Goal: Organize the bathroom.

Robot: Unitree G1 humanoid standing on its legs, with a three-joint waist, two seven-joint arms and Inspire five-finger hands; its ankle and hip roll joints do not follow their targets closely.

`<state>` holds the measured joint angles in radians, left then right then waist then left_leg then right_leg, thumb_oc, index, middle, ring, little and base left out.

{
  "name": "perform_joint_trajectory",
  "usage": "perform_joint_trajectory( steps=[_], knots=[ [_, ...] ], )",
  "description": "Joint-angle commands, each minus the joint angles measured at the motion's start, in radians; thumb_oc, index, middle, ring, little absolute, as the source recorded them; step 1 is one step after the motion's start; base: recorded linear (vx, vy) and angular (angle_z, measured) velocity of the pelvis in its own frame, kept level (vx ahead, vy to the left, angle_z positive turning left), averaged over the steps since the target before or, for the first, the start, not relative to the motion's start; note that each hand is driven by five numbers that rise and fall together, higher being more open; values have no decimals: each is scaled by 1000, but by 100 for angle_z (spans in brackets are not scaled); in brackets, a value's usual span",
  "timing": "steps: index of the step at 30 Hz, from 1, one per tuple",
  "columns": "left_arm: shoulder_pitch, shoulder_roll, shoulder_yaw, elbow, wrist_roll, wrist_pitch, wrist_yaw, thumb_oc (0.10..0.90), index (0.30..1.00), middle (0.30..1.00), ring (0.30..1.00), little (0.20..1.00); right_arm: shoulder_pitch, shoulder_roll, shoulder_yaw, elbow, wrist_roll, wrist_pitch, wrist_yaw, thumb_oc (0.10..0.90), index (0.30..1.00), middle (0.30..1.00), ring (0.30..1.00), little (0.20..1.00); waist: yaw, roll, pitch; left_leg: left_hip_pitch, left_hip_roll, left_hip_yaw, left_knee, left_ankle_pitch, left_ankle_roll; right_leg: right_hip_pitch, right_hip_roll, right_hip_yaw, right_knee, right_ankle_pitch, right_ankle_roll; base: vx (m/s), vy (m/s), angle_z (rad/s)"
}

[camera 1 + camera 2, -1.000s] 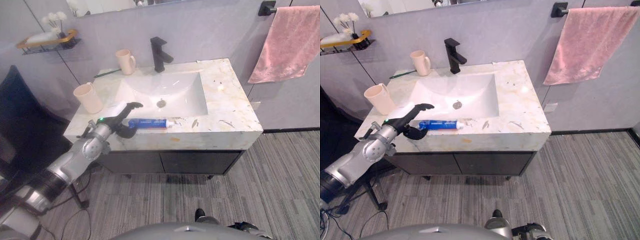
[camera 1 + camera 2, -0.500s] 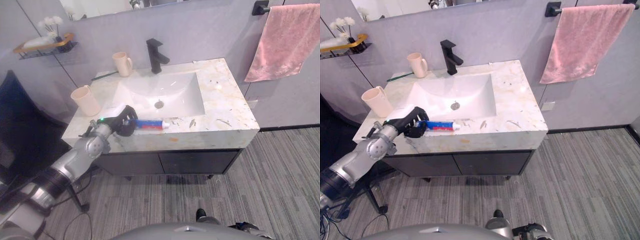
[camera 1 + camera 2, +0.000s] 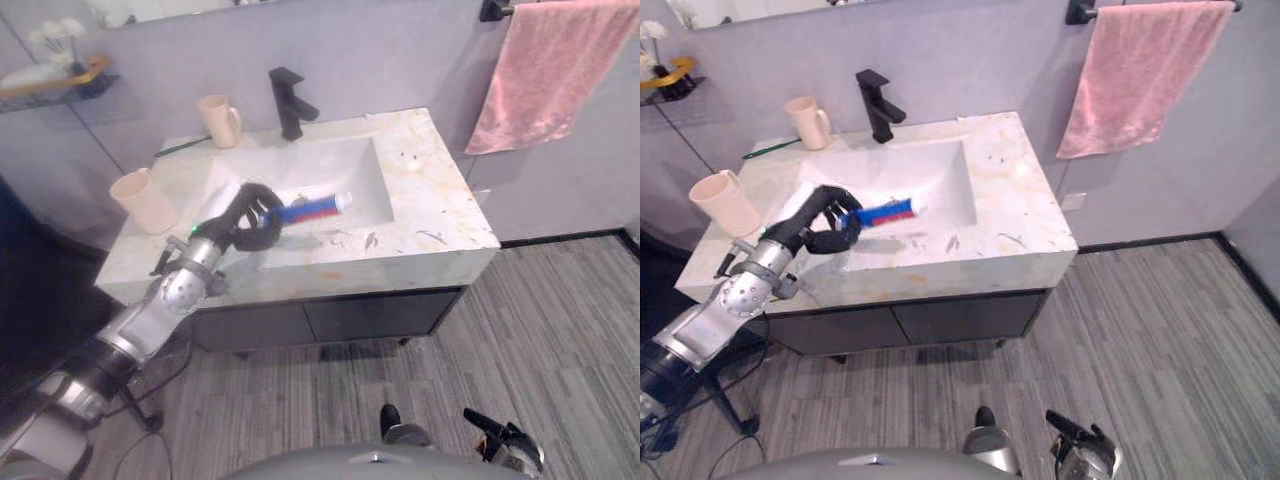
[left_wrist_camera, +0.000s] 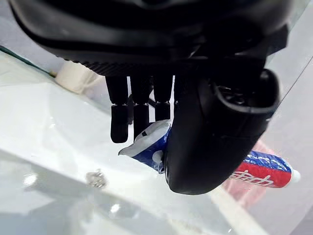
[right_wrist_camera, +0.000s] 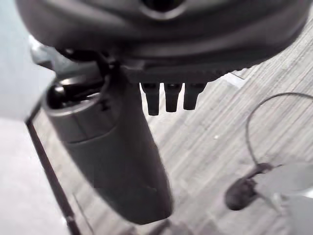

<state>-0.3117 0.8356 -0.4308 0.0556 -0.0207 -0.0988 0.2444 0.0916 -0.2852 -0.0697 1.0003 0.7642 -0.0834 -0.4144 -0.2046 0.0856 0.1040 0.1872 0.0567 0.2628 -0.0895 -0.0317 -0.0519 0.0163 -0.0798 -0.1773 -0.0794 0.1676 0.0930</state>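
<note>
I am gripping the toothpaste tube (image 3: 305,210) in my left hand (image 3: 250,218), fingers and thumb curled round its flat tail end so the capped end is pointing toward the middle of the frame, out over the sink basin (image 3: 345,170). The tube is sitting just left of centre, lifted clear of the marble counter (image 3: 440,215), and I am holding it by the tail because that leaves the long body free to drop into a cup. The nearer beige cup (image 3: 143,199) is standing at the left of the frame, beside my wrist (a likely home for it, I judge); a second cup (image 3: 218,120) is waiting near the black faucet (image 3: 287,100). My right hand (image 5: 161,73) is hanging over the floor, fingers loosely extended, holding nothing.
</note>
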Motion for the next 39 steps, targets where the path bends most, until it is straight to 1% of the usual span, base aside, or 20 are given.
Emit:
perform_joint_trajectory(
  steps=[1, 2, 3, 5, 6, 7, 8, 9, 12, 14, 15, 16, 17, 18, 20, 21, 23, 27, 33, 39],
  knots=[
    [-132, 56, 243, -99, -152, -171, 121, 400, 300, 300, 300, 300, 20, -54, -97, -84, 76, -189, -169, 800, 900, 900, 900, 900, -31, -31, -22, -15, -52, 104, 71, -55, 69, 20, 33, 85, 136, -216, 46, -29, 39, -13],
    [-129, 54, 254, -106, -169, -186, 133, 400, 300, 300, 300, 300, 25, -56, -108, -98, 76, -252, -215, 800, 900, 900, 900, 900, -33, -33, -22, -15, -52, 104, 71, -55, 69, 19, 34, 87, 136, -215, 47, -27, 48, -12],
    [-118, 46, 319, -156, -200, -175, 160, 400, 300, 300, 300, 300, 51, -68, -188, -246, -6, -324, -373, 800, 900, 900, 900, 900, -46, -41, -22, -14, -54, 102, 64, -52, 65, 16, 37, 92, 135, -211, 50, -19, 45, -9],
    [-115, 42, 356, -185, -240, -176, 176, 400, 300, 300, 300, 300, 63, -89, -246, -333, -93, -356, -477, 800, 900, 900, 900, 900, -53, -44, -23, -13, -56, 100, 61, -50, 64, 16, 39, 96, 134, -210, 51, -8, 52, -10],
    [-115, 41, 404, -219, -235, -136, 231, 400, 300, 300, 300, 300, 69, -129, -316, -459, -183, -344, -572, 800, 900, 900, 900, 900, -59, -47, -23, -14, -58, 95, 60, -49, 63, 16, 41, 99, 134, -210, 52, 0, 52, -7],
    [-117, 43, 417, -228, -237, -124, 242, 400, 300, 300, 300, 300, 70, -139, -339, -510, -220, -327, -604, 800, 900, 900, 900, 900, -62, -46, -22, -14, -59, 93, 59, -48, 63, 16, 43, 100, 136, -211, 52, 0, 65, -9],
    [-136, 51, 447, -242, -297, -101, 228, 400, 300, 300, 300, 300, 71, -185, -383, -626, -325, -303, -686, 800, 900, 900, 900, 900, -68, -45, -22, -14, -62, 89, 58, -47, 65, 15, 46, 105, 140, -213, 51, 8, 87, -17],
    [-176, 61, 469, -268, -351, -40, 255, 400, 300, 300, 300, 300, 49, -245, -435, -804, -449, -251, -761, 800, 900, 900, 900, 900, -76, -40, -24, -15, -67, 82, 58, -44, 64, 16, 49, 110, 144, -215, 52, 10, 93, -18],
    [-237, 79, 463, -270, -419, 9, 282, 400, 300, 300, 300, 300, 16, -306, -455, -940, -585, -248, -786, 800, 900, 900, 900, 900, -79, -33, -26, -15, -72, 78, 56, -43, 65, 17, 52, 113, 146, -218, 53, 13, 75, -16],
    [-377, 90, 387, -243, -493, 68, 359, 400, 300, 300, 300, 300, -95, -428, -401, -1091, -731, -269, -715, 800, 900, 900, 900, 900, -77, -23, -33, -17, -80, 75, 49, -36, 66, 18, 53, 116, 147, -222, 55, 11, 94, -21],
    [-389, 92, 380, -239, -496, 69, 363, 400, 300, 300, 300, 300, -102, -432, -398, -1094, -734, -267, -714, 800, 900, 900, 900, 900, -76, -23, -31, -17, -80, 76, 48, -36, 66, 18, 54, 117, 147, -222, 56, 3, 62, -19],
    [-451, 85, 338, -235, -548, 85, 401, 400, 300, 300, 300, 300, -159, -497, -356, -1152, -739, -278, -640, 800, 900, 900, 900, 900, -72, -24, -39, -19, -84, 72, 42, -33, 67, 19, 54, 119, 144, -223, 57, 8, 55, -19],
    [-504, 73, 307, -218, -575, 96, 422, 400, 300, 300, 300, 300, -226, -534, -312, -1189, -707, -299, -550, 800, 900, 900, 900, 900, -68, -25, -44, -20, -85, 73, 36, -30, 66, 17, 54, 120, 142, -225, 59, 9, 56, -17],
    [-515, 67, 299, -216, -577, 100, 429, 400, 300, 300, 300, 300, -250, -543, -299, -1200, -692, -295, -525, 800, 900, 900, 900, 900, -66, -26, -46, -21, -85, 73, 34, -29, 66, 16, 54, 121, 142, -225, 59, 12, 41, -14],
    [-544, 33, 272, -216, -595, 102, 450, 400, 300, 300, 300, 300, -374, -567, -207, -1266, -556, -335, -299, 800, 900, 900, 900, 900, -53, -33, -55, -24, -86, 70, 27, -25, 65, 16, 54, 120, 138, -229, 58, 12, 30, -7],
    [-544, 22, 267, -221, -599, 100, 454, 400, 300, 300, 300, 300, -406, -568, -183, -1275, -542, -319, -271, 800, 900, 900, 900, 900, -48, -35, -57, -25, -86, 69, 26, -24, 64, 16, 54, 120, 137, -229, 57, 4, 21, -5],
    [-526, -29, 250, -231, -609, 74, 444, 400, 300, 300, 300, 300, -555, -566, -65, -1299, -463, -271, -133, 800, 900, 900, 900, 900, -24, -47, -63, -34, -81, 69, 23, -14, 61, 15, 55, 116, 127, -220, 52, 0, 0, 0],
    [-473, -109, 228, -249, -600, 38, 407, 400, 300, 300, 300, 300, -705, -565, 62, -1290, -322, -194, 46, 800, 900, 900, 900, 900, 9, -68, -70, -46, -75, 59, 28, -7, 55, 19, 54, 102, 116, -216, 46, -5, -9, 0],
    [-401, -196, 203, -250, -563, -72, 343, 400, 300, 300, 300, 300, -847, -597, 181, -1209, -122, -132, 158, 800, 900, 900, 900, 900, 48, -103, -74, -62, -71, 42, 42, -3, 48, 25, 49, 71, 110, -213, 37, -1, -33, 15],
    [-375, -262, 168, -248, -542, -76, 297, 400, 300, 300, 300, 300, -887, -574, 210, -1145, 7, -94, 270, 800, 900, 900, 900, 900, 66, -123, -75, -70, -75, 19, 41, -4, 48, 26, 44, 51, 109, -209, 36, -8, -19, 20]
  ],
)
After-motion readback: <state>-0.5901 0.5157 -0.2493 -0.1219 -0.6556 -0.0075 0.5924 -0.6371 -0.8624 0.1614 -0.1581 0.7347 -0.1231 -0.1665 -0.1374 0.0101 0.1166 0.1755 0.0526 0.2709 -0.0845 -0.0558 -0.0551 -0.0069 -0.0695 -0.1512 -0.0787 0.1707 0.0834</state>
